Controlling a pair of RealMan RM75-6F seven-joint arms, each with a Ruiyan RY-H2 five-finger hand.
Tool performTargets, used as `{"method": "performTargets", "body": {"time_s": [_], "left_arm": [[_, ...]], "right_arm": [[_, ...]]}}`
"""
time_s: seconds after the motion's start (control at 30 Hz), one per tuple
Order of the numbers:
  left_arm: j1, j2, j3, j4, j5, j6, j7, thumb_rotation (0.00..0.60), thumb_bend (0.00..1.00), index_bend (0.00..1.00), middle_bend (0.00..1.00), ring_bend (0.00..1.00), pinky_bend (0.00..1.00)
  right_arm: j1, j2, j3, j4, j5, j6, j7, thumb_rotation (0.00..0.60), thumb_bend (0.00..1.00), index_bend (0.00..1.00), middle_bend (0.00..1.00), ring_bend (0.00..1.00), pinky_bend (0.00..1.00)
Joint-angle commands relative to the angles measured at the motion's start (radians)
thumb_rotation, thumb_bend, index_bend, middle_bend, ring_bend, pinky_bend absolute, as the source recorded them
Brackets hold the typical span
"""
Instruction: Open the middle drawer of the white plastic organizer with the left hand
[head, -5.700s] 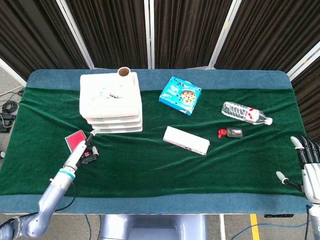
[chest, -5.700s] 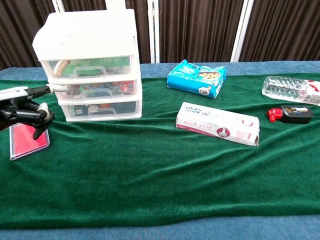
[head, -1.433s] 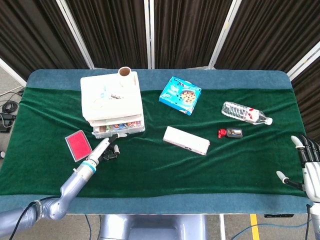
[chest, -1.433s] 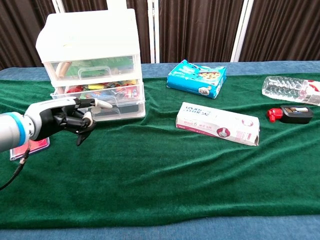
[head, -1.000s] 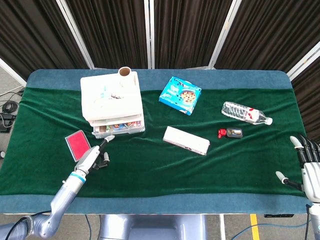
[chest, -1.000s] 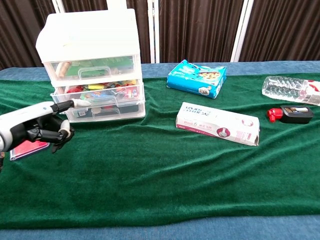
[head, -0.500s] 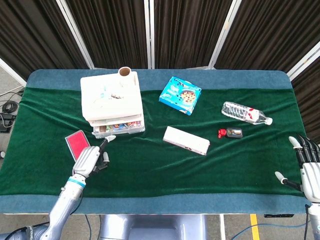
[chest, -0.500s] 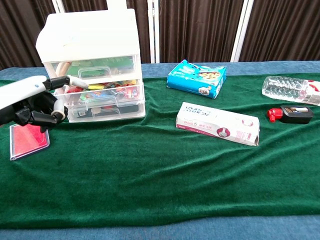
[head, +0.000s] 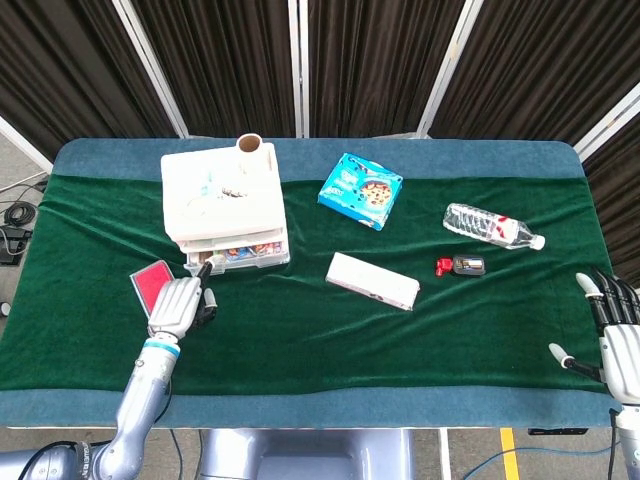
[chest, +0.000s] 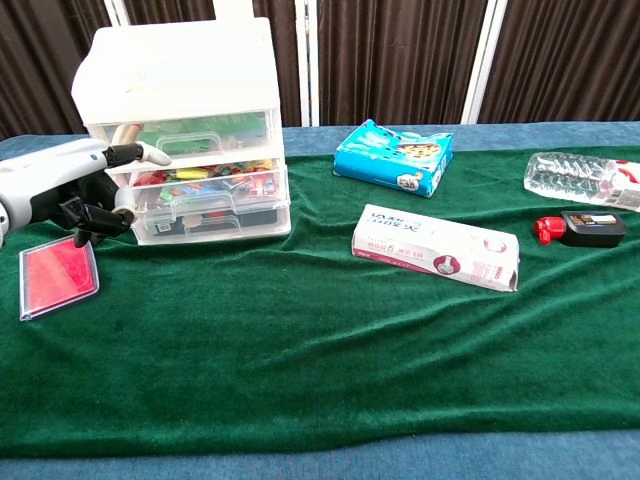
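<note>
1. White plastic organizer (head: 222, 212), head view: stands on the far left part of the green cloth (head: 300, 320), three drawers stacked, a cardboard tube (head: 248, 146) upright at its back edge
2. Middle drawer (head: 238, 254), head view: pulled forward past the top drawer, colourful contents showing from above
3. Left hand (head: 177, 304), head view: hovers just in front of the organizer's left corner, back upward, fingers curled under, one finger pointing toward the drawers, nothing visibly held; sits beside a red card (head: 150, 286) lying flat on the cloth
4. Right hand (head: 612, 338), head view: at the near right edge of the table, fingers spread apart, holding nothing
5. Elsewhere in head view: blue snack pack (head: 360, 190) right of the organizer, long white box (head: 372, 281) near the middle, water bottle (head: 492, 226) on its side at right, small red-and-black device (head: 461, 266) just in front of the bottle
6. Chest view: organizer (chest: 183, 130) at upper left, middle drawer (chest: 207, 187) standing out in front of the top one, bottom drawer beneath it still shut
7. Chest view, left hand (chest: 68, 188): at the organizer's left side, level with the middle drawer, one finger stretched toward its front, the rest curled in on nothing; contact with the drawer cannot be told
8. Chest view: red card (chest: 57, 277) below the hand; right hand out of this frame
</note>
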Motion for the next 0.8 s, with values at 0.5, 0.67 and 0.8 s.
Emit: {"method": "performTargets", "body": {"time_s": [0.5, 0.67, 0.8], "left_arm": [[-0.091, -0.032, -0.036, 0.039, -0.186, -0.016, 0.042, 0.6, 1.0, 0.09, 0.83, 0.68, 0.68], [-0.105, -0.035, -0.041, 0.031, -0.217, -0.021, 0.037, 0.6, 1.0, 0.16, 0.83, 0.69, 0.68], [-0.108, -0.026, -0.035, 0.018, -0.211, -0.023, 0.025, 0.6, 1.0, 0.23, 0.83, 0.69, 0.69]], "right_arm": [[0.001, -0.001, -0.001, 0.001, -0.002, 0.001, 0.0, 0.6, 0.03, 0.03, 0.0, 0.0, 0.0], [0.0, 0.0, 0.0, 0.002, -0.003, 0.002, 0.005, 0.6, 0.03, 0.03, 0.0, 0.0, 0.0], [0.001, 0.0, 0.0, 0.003, -0.001, 0.0, 0.009, 0.6, 0.03, 0.03, 0.0, 0.0, 0.0]]}}
